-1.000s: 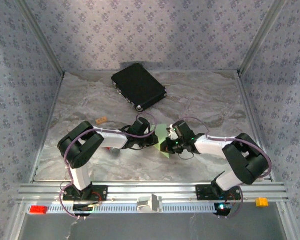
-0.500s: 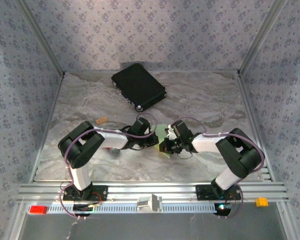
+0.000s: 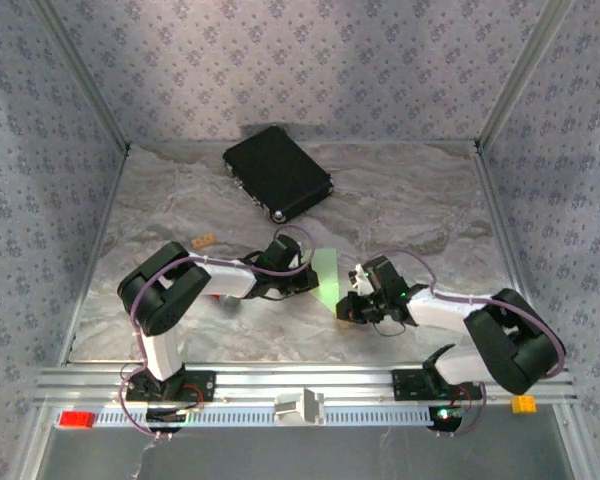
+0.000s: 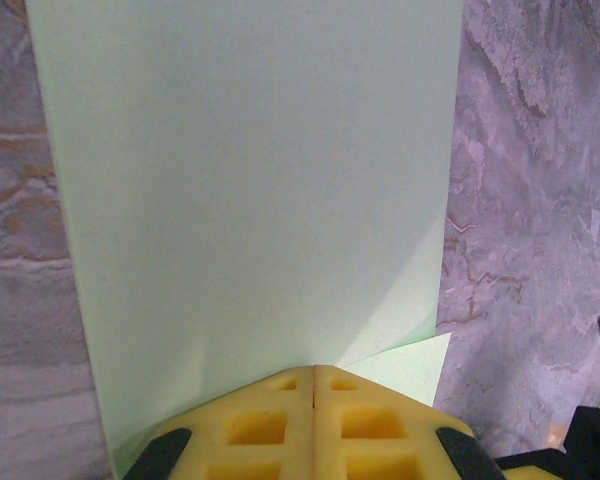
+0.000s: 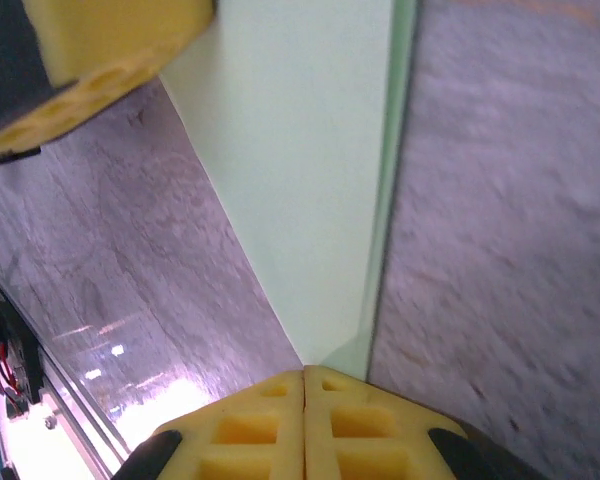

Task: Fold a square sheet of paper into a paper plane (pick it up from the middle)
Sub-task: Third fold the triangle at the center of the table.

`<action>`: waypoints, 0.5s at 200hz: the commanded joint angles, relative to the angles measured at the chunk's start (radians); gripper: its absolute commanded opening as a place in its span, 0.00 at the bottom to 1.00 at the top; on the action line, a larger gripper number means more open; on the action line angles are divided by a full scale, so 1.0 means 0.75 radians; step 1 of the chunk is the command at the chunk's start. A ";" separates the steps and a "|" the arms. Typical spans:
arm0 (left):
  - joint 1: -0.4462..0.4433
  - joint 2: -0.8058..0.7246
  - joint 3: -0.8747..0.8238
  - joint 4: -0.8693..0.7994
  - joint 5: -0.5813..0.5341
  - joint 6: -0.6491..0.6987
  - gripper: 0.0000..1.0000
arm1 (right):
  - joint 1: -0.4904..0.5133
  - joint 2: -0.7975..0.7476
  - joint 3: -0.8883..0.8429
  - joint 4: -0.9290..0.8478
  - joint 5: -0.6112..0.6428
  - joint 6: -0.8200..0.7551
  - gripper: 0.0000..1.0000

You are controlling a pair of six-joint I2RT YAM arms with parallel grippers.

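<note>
Nearest me, along the rail at the table's front edge, a red brick sits at the left end, a small white bracket in the middle and a yellow brick at the right end.

Just beyond the rail, the right gripper is low over the marbled table. Its yellow pads are pressed together with no gap. Its tip meets the near end of the square sheet of paper, and from its wrist camera a doubled long edge of the sheet runs straight away from the fingertips.

The pale green sheet lies flat on the table between the two arms, looking like a narrow upright strip from above.

The left gripper comes in from the sheet's left side, slightly farther back than the right one. Its pads are also closed tight against each other and sit on the sheet's edge, with a small folded corner poking out beside them. I cannot tell whether any layer is caught between them.

Farther back on the left lies a small tan block. A black case rests near the back wall, well apart from the paper.
</note>
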 commanded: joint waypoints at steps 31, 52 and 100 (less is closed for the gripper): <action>0.011 0.077 -0.046 -0.150 -0.053 0.029 0.02 | -0.016 -0.179 -0.025 -0.162 0.044 0.007 0.09; 0.012 0.068 -0.048 -0.152 -0.053 0.030 0.02 | -0.015 -0.193 0.049 -0.172 -0.003 -0.015 0.09; 0.011 0.046 -0.039 -0.136 -0.052 0.025 0.02 | -0.020 0.044 0.193 -0.086 -0.039 -0.018 0.09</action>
